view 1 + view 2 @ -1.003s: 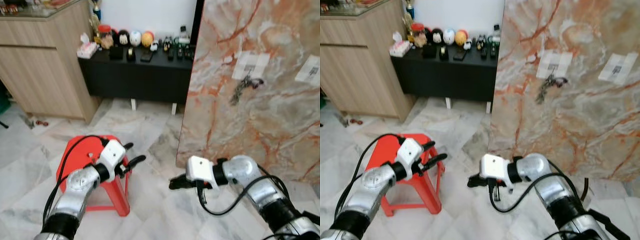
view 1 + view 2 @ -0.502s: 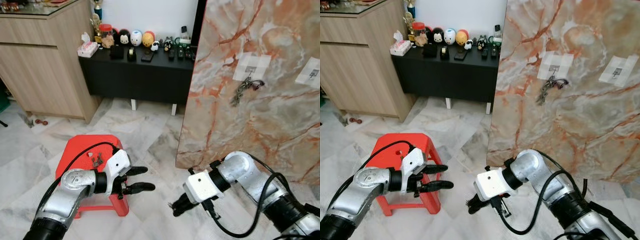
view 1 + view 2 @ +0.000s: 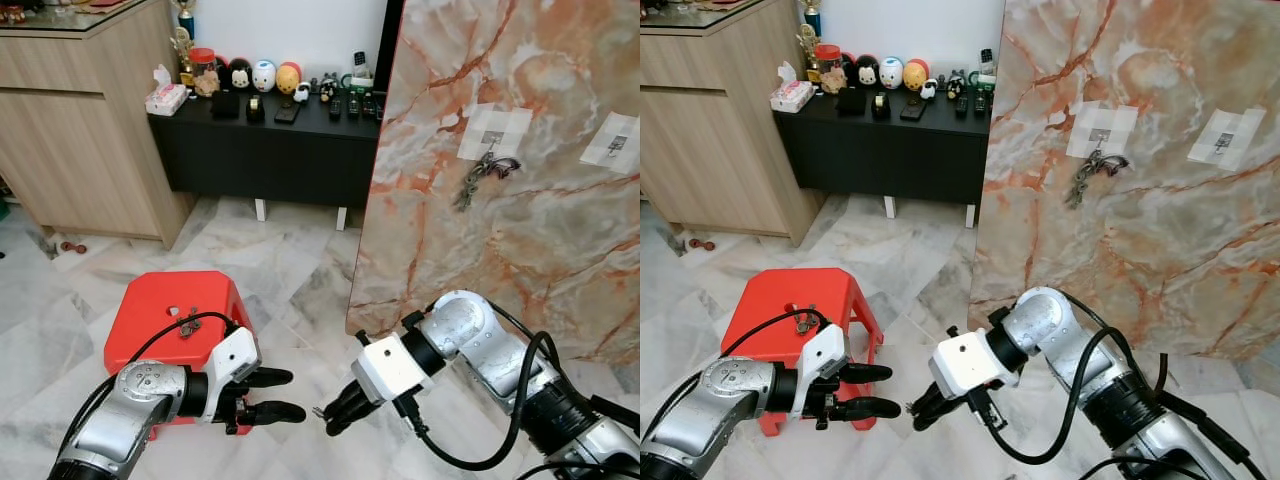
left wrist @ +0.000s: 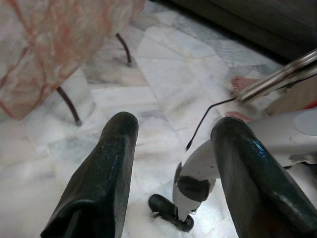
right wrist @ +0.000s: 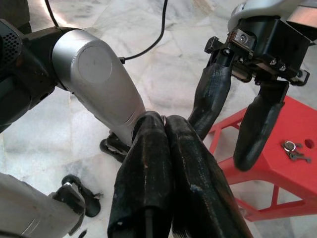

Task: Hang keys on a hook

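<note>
A small bunch of keys (image 3: 188,325) lies on top of the red stool (image 3: 150,300), also seen in the right wrist view as keys (image 5: 293,150). Another bunch of keys (image 3: 478,176) hangs from a hook on a white patch (image 3: 493,133) on the marble panel. A second white patch with a hook (image 3: 612,146) sits further right, bare. My left gripper (image 3: 290,394) is open, above stool height at the stool's front right, nothing between its fingers (image 4: 114,163). My right gripper (image 3: 326,420) is shut, pointing slantwise down well above the floor, facing the left one. A tiny metal glint shows at its fingertips (image 5: 163,144).
The marble panel (image 3: 520,260) stands upright on the right. A black low cabinet (image 3: 270,150) with figurines and a wooden cupboard (image 3: 80,130) line the back. Marble floor (image 3: 290,270) lies open between stool and panel.
Both arms have moved: the left gripper shifted at about the same height, still open. The right gripper shifted and rose slightly, still shut. The camera shifted slightly.
</note>
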Motion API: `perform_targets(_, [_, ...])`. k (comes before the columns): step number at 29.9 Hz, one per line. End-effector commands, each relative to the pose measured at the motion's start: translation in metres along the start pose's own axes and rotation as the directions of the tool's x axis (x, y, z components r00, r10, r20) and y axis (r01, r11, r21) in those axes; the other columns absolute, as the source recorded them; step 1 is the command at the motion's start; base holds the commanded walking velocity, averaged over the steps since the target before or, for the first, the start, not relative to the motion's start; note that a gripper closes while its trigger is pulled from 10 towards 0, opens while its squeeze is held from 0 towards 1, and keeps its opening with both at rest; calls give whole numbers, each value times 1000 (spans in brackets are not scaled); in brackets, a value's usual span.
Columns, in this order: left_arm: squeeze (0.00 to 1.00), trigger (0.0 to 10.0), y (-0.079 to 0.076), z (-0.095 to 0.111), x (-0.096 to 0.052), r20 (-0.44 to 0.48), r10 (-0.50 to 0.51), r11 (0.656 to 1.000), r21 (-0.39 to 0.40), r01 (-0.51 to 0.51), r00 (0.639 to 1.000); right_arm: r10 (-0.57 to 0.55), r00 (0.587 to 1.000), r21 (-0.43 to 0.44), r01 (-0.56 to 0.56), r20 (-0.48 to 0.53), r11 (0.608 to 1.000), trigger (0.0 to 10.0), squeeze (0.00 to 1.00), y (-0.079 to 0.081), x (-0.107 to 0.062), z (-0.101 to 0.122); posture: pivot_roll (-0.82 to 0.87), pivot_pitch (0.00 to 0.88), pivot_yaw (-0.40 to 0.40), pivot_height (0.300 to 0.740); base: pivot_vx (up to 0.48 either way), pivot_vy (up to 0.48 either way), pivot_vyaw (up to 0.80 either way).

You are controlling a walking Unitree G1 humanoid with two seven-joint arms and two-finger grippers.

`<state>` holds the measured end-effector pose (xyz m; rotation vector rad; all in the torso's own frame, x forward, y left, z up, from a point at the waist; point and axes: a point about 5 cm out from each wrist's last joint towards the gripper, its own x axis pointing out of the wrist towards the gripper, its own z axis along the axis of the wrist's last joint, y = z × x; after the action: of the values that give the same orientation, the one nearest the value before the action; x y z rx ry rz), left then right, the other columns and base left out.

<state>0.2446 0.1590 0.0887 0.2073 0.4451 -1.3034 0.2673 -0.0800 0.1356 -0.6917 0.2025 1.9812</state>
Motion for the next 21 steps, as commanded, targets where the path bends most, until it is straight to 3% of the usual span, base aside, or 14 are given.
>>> perform_targets(1, [0, 10000, -5, 2, 2, -3, -41, 999, 4, 41, 999, 12, 1000, -16, -12, -27, 1000, 10000, 0, -1, -1, 0, 62, 0, -99, 740, 0, 0, 0])
perform_targets(10, [0, 10000, -18, 5, -5, -5, -138, 990, 3, 138, 990, 12, 1000, 6, -12, -25, 1000, 10000, 0, 0, 1, -4, 68, 0, -102, 740, 0, 0, 0])
perform_targets(21, [0, 10000, -20, 7, -3, 14, -123, 992, -8, 123, 992, -2, 1000, 15, 2, -20, 1000, 10000, 0, -2, 1, -5, 67, 0, -107, 740, 0, 0, 0])
